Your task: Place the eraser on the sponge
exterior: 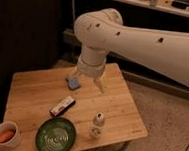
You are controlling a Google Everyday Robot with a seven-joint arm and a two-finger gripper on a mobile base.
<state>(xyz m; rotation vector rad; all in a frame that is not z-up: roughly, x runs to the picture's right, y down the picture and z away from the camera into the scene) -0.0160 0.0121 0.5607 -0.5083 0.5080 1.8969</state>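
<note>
Eraser: a black block with a pale and reddish strip along one side, lying flat and diagonally near the middle of the wooden desk. It is untouched by the robot and well apart from the tool.

Sponge: a small blue-grey pad lying flat closer to the far edge of the desk, beyond the eraser and separate from it, with bare wood between the two.

Tool: it hangs over the far half of the desk, high above and beside the sponge. Its two fingers are spread apart and hold nothing; one pale finger points down to the right of the sponge.

White arm: it reaches in from the right side and bends down at a rounded joint above the tool.

Green round plate: at the near edge, just in front of the eraser.

Small white bottle: upright near the near edge, to the right of the plate.

White bowl: at the near left corner, holding something orange that cannot be identified.
</note>
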